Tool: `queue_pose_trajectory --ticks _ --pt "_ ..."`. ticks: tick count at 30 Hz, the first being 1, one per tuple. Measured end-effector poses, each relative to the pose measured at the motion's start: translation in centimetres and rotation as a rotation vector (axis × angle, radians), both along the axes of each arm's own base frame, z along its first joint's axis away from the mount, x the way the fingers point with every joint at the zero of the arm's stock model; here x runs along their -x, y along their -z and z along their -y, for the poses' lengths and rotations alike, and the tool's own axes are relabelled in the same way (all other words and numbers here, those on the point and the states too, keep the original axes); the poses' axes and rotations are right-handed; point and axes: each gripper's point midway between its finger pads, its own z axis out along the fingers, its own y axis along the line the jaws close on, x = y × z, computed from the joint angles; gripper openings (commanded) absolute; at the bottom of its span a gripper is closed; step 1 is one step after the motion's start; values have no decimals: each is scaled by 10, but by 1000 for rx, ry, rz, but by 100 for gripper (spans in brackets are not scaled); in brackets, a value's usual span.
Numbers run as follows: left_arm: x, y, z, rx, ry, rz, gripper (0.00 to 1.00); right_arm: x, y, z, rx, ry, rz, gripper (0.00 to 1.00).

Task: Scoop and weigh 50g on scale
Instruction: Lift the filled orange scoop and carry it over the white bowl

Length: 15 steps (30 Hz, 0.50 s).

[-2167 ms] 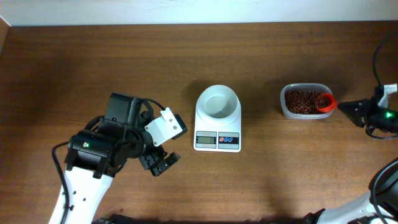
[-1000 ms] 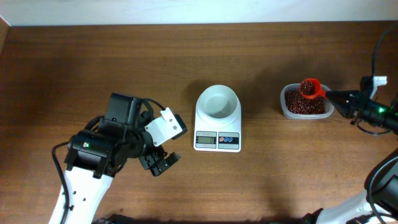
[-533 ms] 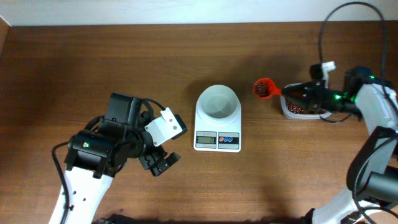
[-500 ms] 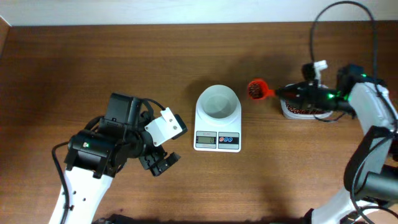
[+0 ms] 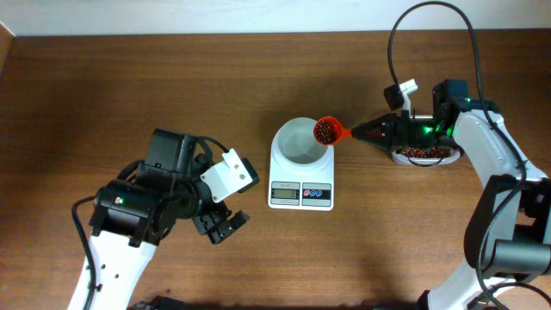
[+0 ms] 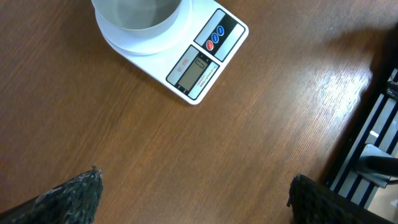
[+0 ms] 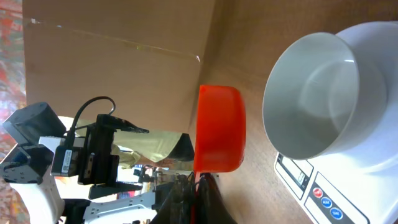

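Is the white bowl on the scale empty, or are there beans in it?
Empty. The bowl is plain white inside; the beans sit in the orange scoop at its rim.

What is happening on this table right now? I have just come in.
The right gripper is shut on the handle of an orange-red scoop filled with dark beans. It holds the scoop level at the right edge of the white bowl on the scale. The bowl looks empty, so nothing is poured yet. More beans lie in the clear tub under that arm. The left gripper is open, left of the scale, touching nothing.
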Motion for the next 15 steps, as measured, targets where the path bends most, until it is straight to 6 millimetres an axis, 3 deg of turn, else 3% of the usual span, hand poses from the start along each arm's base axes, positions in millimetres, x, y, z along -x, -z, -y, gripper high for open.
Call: queue_pose_trajectory --ticks 9,15 --pt "0 0 0 0 0 0 99 -7 0 0 9 -3 69 4" --pt "0 0 0 0 0 0 99 -14 12 -15 93 -32 123 4"
